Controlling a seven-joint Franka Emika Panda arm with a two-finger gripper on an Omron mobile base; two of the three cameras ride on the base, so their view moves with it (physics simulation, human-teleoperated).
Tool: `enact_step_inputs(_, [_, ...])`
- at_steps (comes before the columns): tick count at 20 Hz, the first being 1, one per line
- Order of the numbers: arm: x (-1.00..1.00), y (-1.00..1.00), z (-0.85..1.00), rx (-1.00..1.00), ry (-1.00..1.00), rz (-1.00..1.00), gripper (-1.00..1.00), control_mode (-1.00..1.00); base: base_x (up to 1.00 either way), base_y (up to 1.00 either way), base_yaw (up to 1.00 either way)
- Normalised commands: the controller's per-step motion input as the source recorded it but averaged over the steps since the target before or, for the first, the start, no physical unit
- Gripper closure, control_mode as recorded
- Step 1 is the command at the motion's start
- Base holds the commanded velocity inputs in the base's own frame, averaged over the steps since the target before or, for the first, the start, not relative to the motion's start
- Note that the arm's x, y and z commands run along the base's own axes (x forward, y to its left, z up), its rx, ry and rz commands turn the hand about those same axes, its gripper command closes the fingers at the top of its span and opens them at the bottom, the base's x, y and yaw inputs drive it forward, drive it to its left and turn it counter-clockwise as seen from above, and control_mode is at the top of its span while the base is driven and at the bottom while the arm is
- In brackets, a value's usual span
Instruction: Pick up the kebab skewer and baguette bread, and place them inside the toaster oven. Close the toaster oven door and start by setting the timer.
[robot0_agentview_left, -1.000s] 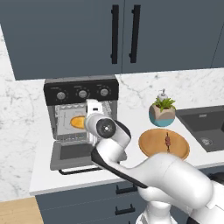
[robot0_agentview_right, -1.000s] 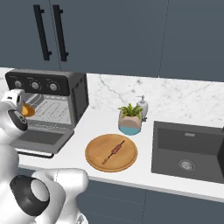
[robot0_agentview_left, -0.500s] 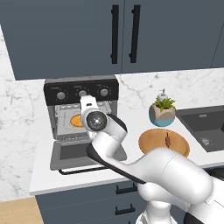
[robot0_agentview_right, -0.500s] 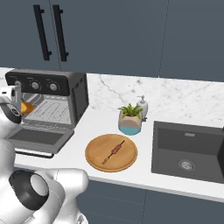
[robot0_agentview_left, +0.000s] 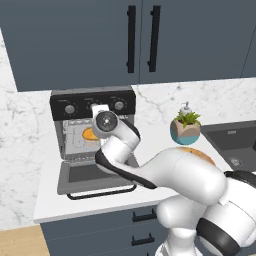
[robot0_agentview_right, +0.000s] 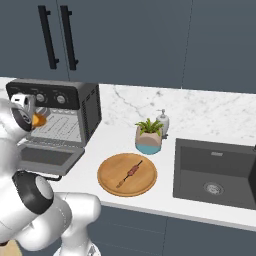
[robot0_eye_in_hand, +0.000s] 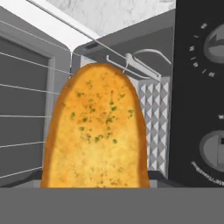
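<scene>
My gripper (robot0_agentview_left: 96, 131) is shut on the baguette bread (robot0_agentview_left: 90, 134), a golden loaf held at the mouth of the toaster oven (robot0_agentview_left: 92, 102). In the hand view the baguette bread (robot0_eye_in_hand: 95, 131) stands before the wire racks and hides my fingertips. From the right, the baguette bread (robot0_agentview_right: 39, 120) pokes toward the cavity of the toaster oven (robot0_agentview_right: 75, 100). The toaster oven door (robot0_agentview_left: 95, 176) hangs open and flat, as does the toaster oven door (robot0_agentview_right: 47, 157) in the right base view. The kebab skewer (robot0_agentview_right: 129, 172) lies on a round wooden plate (robot0_agentview_right: 110, 175).
A potted plant (robot0_agentview_right: 149, 137) and a soap bottle (robot0_agentview_right: 162, 122) stand behind the plate. The dark sink (robot0_agentview_right: 215, 170) lies to the right. Dark wall cabinets (robot0_agentview_left: 140, 40) hang above the oven. The oven's knobs (robot0_eye_in_hand: 214, 148) sit close beside the loaf.
My hand has risen and shifted left toward the oven's opening, carrying the baguette with it. The skewer and the door have not moved.
</scene>
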Motion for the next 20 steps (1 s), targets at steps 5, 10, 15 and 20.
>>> enact_step_inputs(5, [0.38,-0.03,-0.07,0.00,0.01,-0.01,1.00,-1.00,0.00,0.00,0.00])
enact_step_inputs(10, [0.18,-0.16,-0.23,0.00,-0.01,0.00,1.00,-1.00,0.00,0.00,0.00])
enact_step_inputs(15, [0.21,-0.10,-0.35,0.00,-0.02,0.00,1.00,-1.00,0.00,0.00,0.00])
enact_step_inputs(20, [0.27,-0.04,-0.18,0.00,0.00,0.00,1.00,-1.00,0.00,0.00,0.00])
